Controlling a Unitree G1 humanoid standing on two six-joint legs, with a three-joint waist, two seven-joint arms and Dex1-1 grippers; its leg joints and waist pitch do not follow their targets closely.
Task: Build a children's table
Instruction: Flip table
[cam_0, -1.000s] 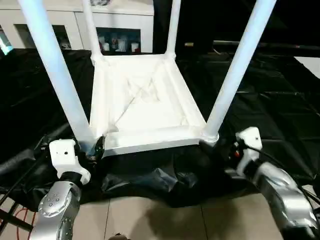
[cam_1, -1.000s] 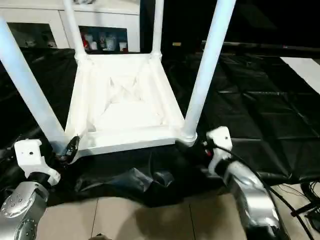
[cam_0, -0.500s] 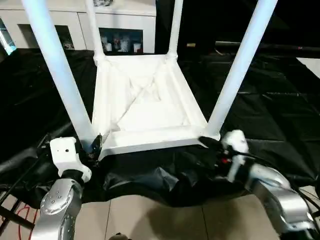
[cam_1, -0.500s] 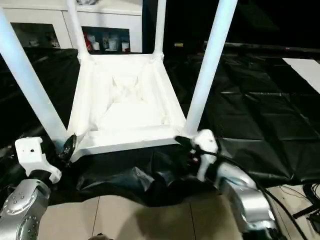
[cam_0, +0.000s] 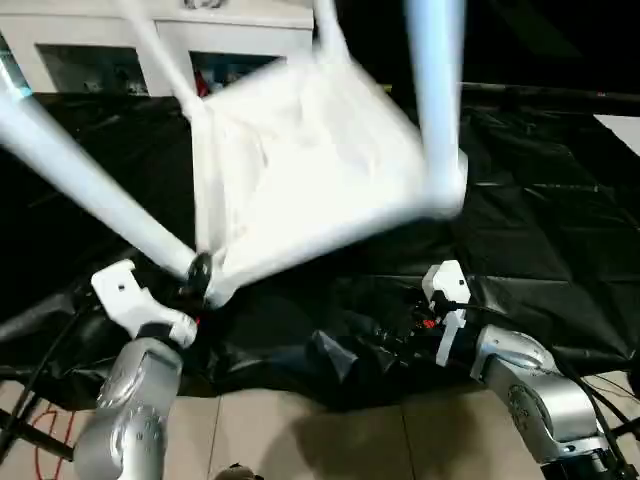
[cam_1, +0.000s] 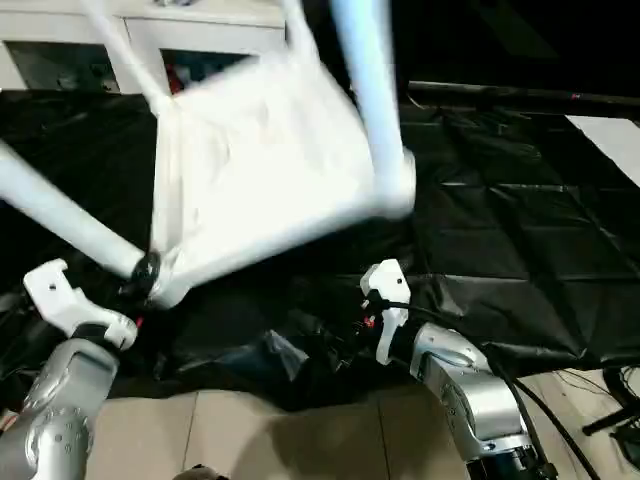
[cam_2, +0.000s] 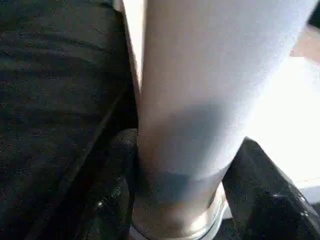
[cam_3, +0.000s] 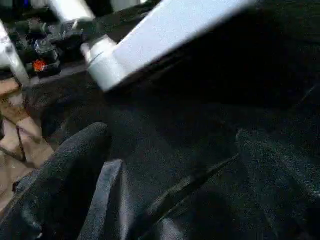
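The children's table (cam_0: 300, 160) is upside down and tilted, its ribbed underside facing me and its near-right corner (cam_0: 445, 190) lifted off the black sheet. My left gripper (cam_0: 195, 272) is shut on the base of the near-left leg (cam_2: 200, 100), which leans to the left; its fingers (cam_2: 270, 195) press on both sides. My right gripper (cam_3: 170, 165) is open and holds nothing. It hovers low over the sheet, under and apart from the lifted corner. The near-right leg (cam_0: 437, 90) rises out of the picture.
A crumpled black sheet (cam_0: 540, 200) covers the work surface, bunched at its near edge (cam_0: 330, 355). A white cabinet with glass doors (cam_0: 100, 50) stands behind. Tiled floor (cam_0: 330, 440) lies in front, with cables (cam_0: 40, 450) at the lower left.
The table has tipped: its near-right corner rose and the legs swung left, pivoting at my left gripper. My right gripper has moved away from that corner.
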